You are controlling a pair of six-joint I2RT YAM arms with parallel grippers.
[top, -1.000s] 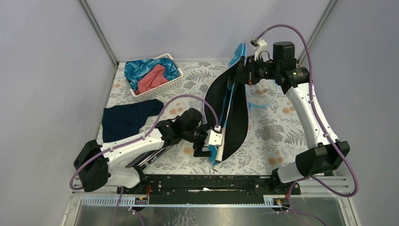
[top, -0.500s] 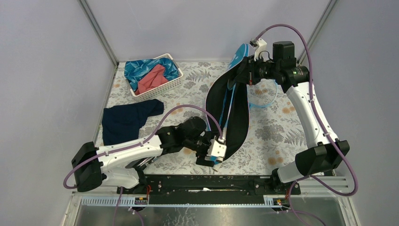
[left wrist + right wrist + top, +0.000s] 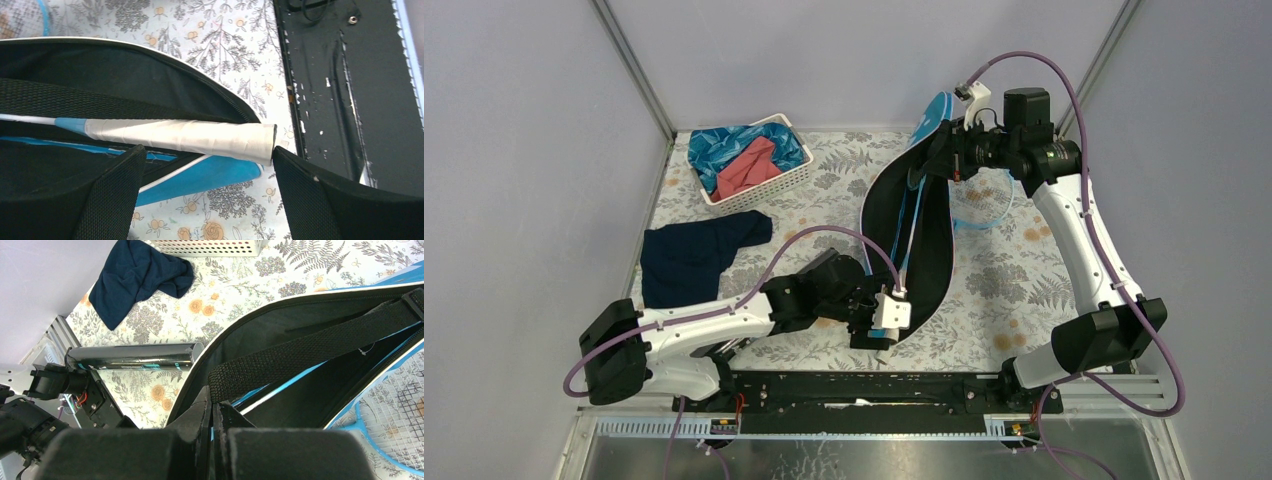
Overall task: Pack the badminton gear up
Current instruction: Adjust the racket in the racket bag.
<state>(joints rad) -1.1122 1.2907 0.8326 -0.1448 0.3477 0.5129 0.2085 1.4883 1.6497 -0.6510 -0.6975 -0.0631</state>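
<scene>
The blue racket bag [image 3: 916, 235] lies unzipped in mid-table with its black lining showing. My right gripper [image 3: 936, 158] [image 3: 214, 407] is shut on the bag's black woven strap and holds it raised at the far end. One racket lies inside, and its white handle [image 3: 185, 137] pokes out at the bag's narrow near end. My left gripper [image 3: 876, 338] [image 3: 207, 165] stands open just over that handle end, with one finger [image 3: 107, 195] past the butt and the other back along the handle and nothing gripped. A second light-blue racket [image 3: 980, 205] [image 3: 395, 440] rests on the table right of the bag. The black tube [image 3: 135, 357] lies left of the bag.
A white basket [image 3: 776, 178] with blue and red cloths sits at the back left. A navy cloth [image 3: 694, 255] [image 3: 135, 277] lies in front of it. The black base rail [image 3: 350, 75] runs close by the bag's near end. A woven black strap [image 3: 310, 357] crosses the bag's opening.
My left gripper slid right and slightly nearer, to the bag's narrow end over the white handle. The right gripper and the raised strap stayed put.
</scene>
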